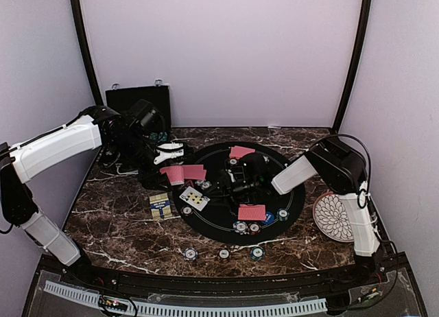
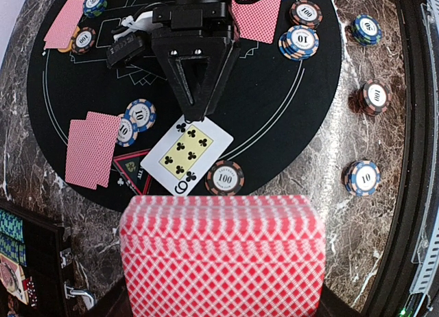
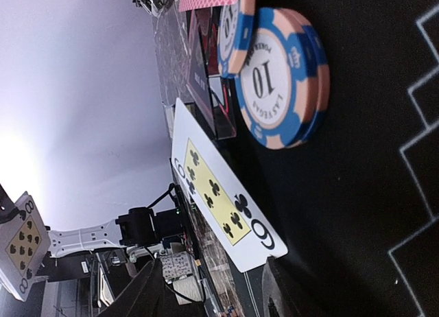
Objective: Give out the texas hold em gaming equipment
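One face-up six of clubs lies on the black round mat, one edge overlapping the red-edged triangle marker, w/ a 100 chip just beside its corner. R gripper tips sit at the card's far edge; contact can't be told. The wrist view shows its jaws partly apart. L gripper is clamped on a deck of red-backed cards, held above the mat's rim. Face-down cards lie nearby beside blue 10 chips. Three more chips sit in a row on the marble table. Black case stands back-left, petal plate right of the mat.
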Controlling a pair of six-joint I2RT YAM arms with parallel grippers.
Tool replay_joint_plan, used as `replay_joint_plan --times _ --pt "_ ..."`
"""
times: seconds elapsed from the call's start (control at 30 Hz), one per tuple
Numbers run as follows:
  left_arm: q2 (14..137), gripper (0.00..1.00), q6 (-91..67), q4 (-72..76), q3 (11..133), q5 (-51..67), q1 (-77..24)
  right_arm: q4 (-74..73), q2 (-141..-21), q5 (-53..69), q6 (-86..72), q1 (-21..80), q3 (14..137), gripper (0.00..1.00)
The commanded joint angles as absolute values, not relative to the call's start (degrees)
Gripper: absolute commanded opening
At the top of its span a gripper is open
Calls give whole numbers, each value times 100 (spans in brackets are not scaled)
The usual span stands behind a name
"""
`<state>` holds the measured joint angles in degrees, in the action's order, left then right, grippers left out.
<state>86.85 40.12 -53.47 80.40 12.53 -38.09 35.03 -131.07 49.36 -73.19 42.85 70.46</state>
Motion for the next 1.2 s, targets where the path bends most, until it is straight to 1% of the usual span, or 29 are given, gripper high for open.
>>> replay_joint_plan --times 0.0,0.27,0.47,0.7,0.9,1.03,1.17 --pt "8413 0 4077 -5347 7980 1277 -3797 2670 -12635 4824 -6742 4313 6923 50" --pt "8412 0 4074 -5332 7947 1283 -3802 1649 -12349 4806 -5915 4009 7310 51" --pt "8393 0 4069 -5333 7923 1285 -3800 870 -12435 4735 -5373 3795 7751 52" --pt "8423 0 4049 -5326 7932 1323 -3805 -805 -13092 4628 -4117 3770 8803 52" --pt "8398 0 4042 -5325 7907 1311 -3799 -1393 -13548 4920 -3487 3933 9284 51" --pt "8377 0 4043 -5333 7895 1298 -3805 -1494 -13546 5089 -3327 4074 9193 50" --pt "8385 0 4052 -5334 7897 1304 -3797 -1571 -13548 5302 -3178 4198 9158 45"
